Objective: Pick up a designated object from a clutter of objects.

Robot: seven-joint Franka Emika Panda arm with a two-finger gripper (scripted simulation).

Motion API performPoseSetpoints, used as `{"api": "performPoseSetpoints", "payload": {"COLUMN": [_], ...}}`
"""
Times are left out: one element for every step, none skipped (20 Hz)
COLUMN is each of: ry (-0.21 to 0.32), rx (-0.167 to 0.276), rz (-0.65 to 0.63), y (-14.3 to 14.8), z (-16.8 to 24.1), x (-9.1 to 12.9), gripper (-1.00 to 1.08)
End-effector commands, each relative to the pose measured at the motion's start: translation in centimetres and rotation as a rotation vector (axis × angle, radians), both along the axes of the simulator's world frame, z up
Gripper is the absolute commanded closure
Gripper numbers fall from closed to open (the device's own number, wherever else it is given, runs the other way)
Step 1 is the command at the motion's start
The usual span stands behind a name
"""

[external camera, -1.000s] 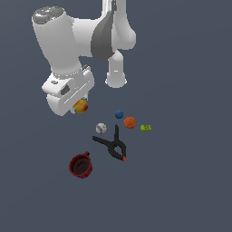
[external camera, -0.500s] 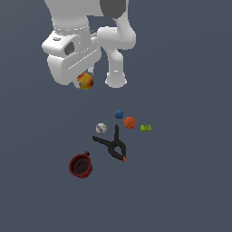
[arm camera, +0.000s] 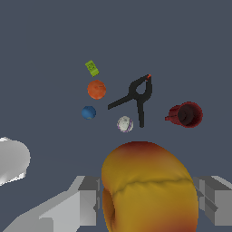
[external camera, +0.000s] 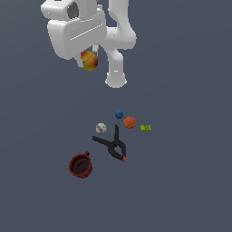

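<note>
Clearly we have the gripper (arm camera: pixel 149 199) clamped across the yellow-red ball (arm camera: pixel 149 190); it looks light, smooth, liable to roll.

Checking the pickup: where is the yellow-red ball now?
In the exterior view, the yellow-red ball is gripped in the hand, high above the clamp.
</note>
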State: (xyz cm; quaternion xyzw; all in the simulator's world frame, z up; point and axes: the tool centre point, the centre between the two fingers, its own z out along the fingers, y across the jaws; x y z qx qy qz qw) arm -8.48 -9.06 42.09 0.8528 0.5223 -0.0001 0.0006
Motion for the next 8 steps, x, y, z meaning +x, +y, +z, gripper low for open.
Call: {"api": "performPoseSetpoints", "payload": {"ry": [0.000, 0.000, 0.000, 0.000, 0.000, 0.000, 0.000, 0.000], "rx": [0.000, 0.001, 0.001, 0.001, 0.001, 0.001, 0.001, 0.001], "rz": [0.000, 0.000, 0.000, 0.000, 0.000, 0.000, 0.000, 0.000], "y": [0.34, 0.41, 0.49, 0.54, 0.58, 0.60, 0.60, 0.60], "z": [1.00, 1.25, 1.46, 1.62, 1.74, 1.80, 1.81, 1.80], "x": [-0.28, -0.33, -0.38, -0.40, -0.41, -0.39, -0.36, -0.34], "gripper": [1.08, 1.08, 1.08, 1.08, 1.08, 1.08, 1.08, 1.08]}}
